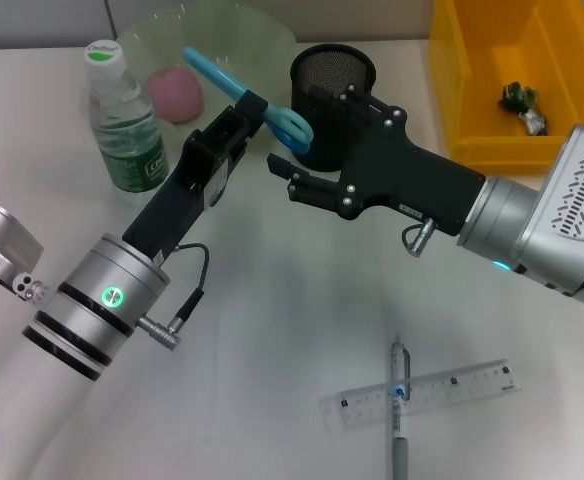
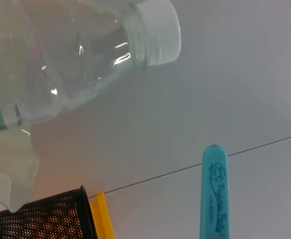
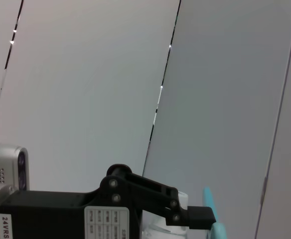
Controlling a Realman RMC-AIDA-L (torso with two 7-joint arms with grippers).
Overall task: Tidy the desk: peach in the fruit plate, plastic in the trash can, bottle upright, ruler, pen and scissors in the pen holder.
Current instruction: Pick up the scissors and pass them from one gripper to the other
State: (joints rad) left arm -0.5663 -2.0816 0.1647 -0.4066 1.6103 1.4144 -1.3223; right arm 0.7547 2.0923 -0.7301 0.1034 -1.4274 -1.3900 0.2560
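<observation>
Nearest the robot, well short of the pen holder [image 1: 332,85], the ruler [image 1: 422,396] and the pen [image 1: 399,410] lie crossed on the desk [image 1: 252,350], pen over ruler, both yet to be collected. Up toward the holder now: the left gripper [image 1: 252,112] is clenched on the scissors [image 1: 242,88], gripping them mid-length, blue handles hanging just beside the holder's rim, blades pointing away over the fruit plate [image 1: 162,40]. Scissors are the step in hand, by my reading. The right gripper [image 1: 294,170] is raised in front of the holder with fingers spread, holding nothing, level with those handles; a handover or a steadying hand, I can't say which. Next, the scissors need tipping upright and centring over the mesh mouth before letting go. Beyond, the bottle [image 1: 124,118] already stands upright left of the holder, the peach [image 1: 175,95] rests in the fruit plate, and something small lies in the yellow bin [image 1: 572,60] to the right.
</observation>
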